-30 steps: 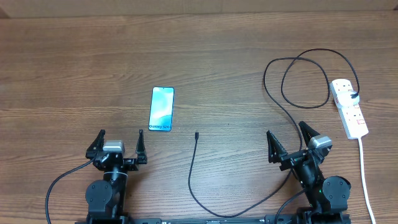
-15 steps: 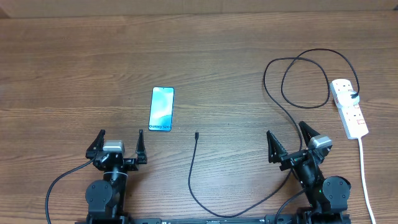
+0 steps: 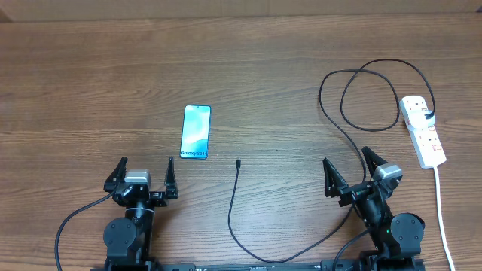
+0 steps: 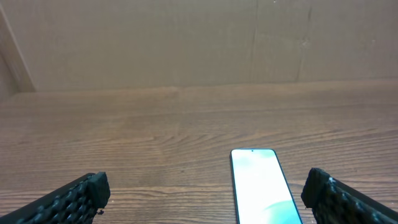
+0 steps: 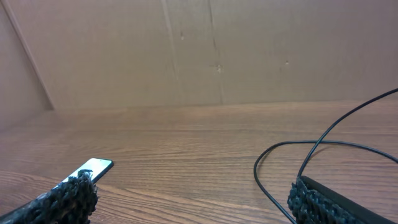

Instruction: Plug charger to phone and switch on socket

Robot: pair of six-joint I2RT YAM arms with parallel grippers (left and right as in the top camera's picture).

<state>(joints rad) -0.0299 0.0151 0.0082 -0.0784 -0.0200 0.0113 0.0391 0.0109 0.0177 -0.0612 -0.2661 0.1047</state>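
Phone (image 3: 196, 132) face-up, charger (image 3: 230, 203) tip loose just right of phone, socket (image 3: 422, 130) well right of phone, left gripper (image 3: 144, 162) and right gripper (image 3: 346, 156) both agape, empty.

The table (image 3: 90, 75) under me is brown wood, with darker grain running across it in long streaks. The phone (image 3: 195, 132) has a light blue screen, dark lettering at the short edge nearest me, and a dark rim. The charger (image 3: 230, 203) is black along its whole length. The socket (image 3: 423, 132) is white with red marks at its switches, and its cord (image 3: 442, 218) is white too. My left gripper (image 3: 144, 165) and right gripper (image 3: 346, 158) are black, each with a pale grey block behind it. My fingers (image 4: 74, 196) have a black, knobbled texture. The wall (image 4: 155, 43) behind is plain tan.
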